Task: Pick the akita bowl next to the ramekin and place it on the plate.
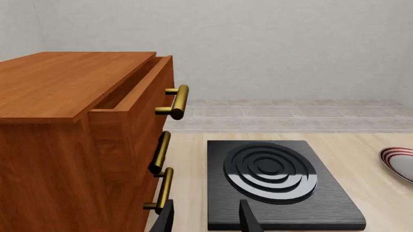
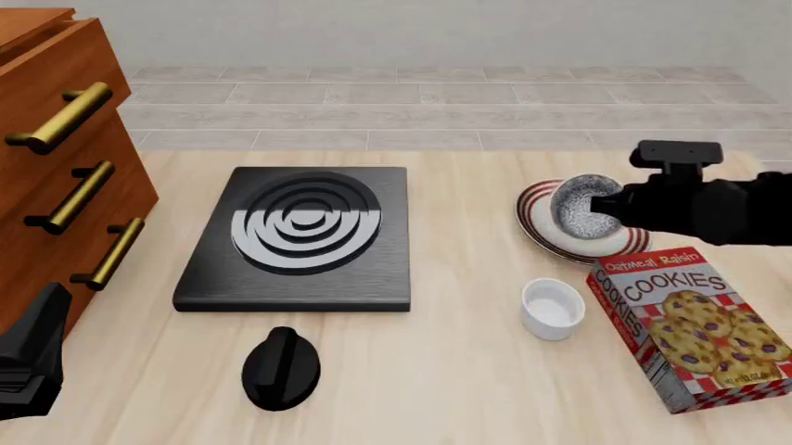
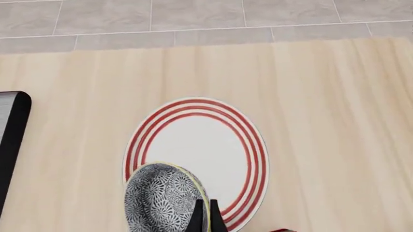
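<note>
Speckled black and white, the one akita bowl point(image 2: 585, 206) hangs tilted over the single red-striped plate point(image 2: 540, 232), its rim pinched between the nearly closed fingers of the right gripper point(image 3: 206, 215). One plain white ramekin point(image 2: 552, 308) stands on the table point(image 2: 458, 389) just in front of the plate, beside one cookie box point(image 2: 693, 324). One black stove plate point(image 2: 303, 236) lies left of the plate, with one black knob point(image 2: 281, 368) in front of it. The wooden cabinet point(image 2: 56, 158) shows three brass handles. The left gripper point(image 1: 205, 217) sits low near the cabinet, fingers spread, holding nothing.
</note>
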Controlling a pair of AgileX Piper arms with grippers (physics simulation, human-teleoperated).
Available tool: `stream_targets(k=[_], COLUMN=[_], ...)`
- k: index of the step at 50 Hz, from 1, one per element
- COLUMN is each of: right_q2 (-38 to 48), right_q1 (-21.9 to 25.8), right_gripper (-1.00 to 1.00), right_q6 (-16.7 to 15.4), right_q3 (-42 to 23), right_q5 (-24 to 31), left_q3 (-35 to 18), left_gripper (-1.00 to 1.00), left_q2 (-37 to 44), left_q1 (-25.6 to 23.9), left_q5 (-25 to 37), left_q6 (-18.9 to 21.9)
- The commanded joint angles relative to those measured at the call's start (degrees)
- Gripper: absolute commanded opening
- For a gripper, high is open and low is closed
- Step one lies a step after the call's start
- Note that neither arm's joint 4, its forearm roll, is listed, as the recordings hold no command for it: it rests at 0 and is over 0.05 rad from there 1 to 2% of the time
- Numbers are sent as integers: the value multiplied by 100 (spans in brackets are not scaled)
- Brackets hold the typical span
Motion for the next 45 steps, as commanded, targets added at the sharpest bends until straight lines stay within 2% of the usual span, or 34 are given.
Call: stream_targets(k=[1,24,45], right_q2=[185,552,843], right_q1=[-22,29,-107], right_gripper=[-100,-100,-100], right_q6=[-64,-100,-181], right_q3=[-180,-437,-627], right_q5=[-41,-114,-188], left_q3=[0,0,0], left_gripper=[100,100,100], left_q2=[0,-2,0], left_q1=[0,0,-1], left_q5=[0,0,0], left_q6=[-1,0,0])
